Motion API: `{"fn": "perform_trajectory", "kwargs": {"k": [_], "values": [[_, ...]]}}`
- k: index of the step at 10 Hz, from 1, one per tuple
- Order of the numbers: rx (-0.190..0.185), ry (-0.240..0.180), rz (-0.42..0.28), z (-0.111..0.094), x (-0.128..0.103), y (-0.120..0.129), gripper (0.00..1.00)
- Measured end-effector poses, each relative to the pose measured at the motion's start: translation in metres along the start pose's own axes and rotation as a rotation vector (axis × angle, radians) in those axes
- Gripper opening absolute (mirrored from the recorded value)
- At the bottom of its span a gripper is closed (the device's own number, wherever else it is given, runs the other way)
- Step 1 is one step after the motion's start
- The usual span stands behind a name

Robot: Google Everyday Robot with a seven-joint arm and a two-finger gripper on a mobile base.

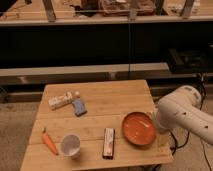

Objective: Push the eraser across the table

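The eraser (108,142), a slim black bar with a pale and reddish strip on top, lies near the front edge of the light plank table (115,102), between the white cup (70,145) and the orange plate (139,128). My white arm (185,112) reaches in from the right. The gripper (163,139) hangs well above the table's right edge just past the plate, mostly hidden by the arm, open with nothing in it. It is about a plate's width right of the eraser.
A white carton (60,100) and a small blue pad (79,107) lie at the back left. A carrot (49,142) lies at the front left beside the cup. A dark shelf unit stands behind the table.
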Motion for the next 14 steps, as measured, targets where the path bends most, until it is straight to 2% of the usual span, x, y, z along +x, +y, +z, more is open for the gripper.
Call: {"fn": "perform_trajectory", "kwargs": {"k": [14], "values": [[0.004,-0.008,-0.084,0.006,-0.023,0.001,0.8]]}}
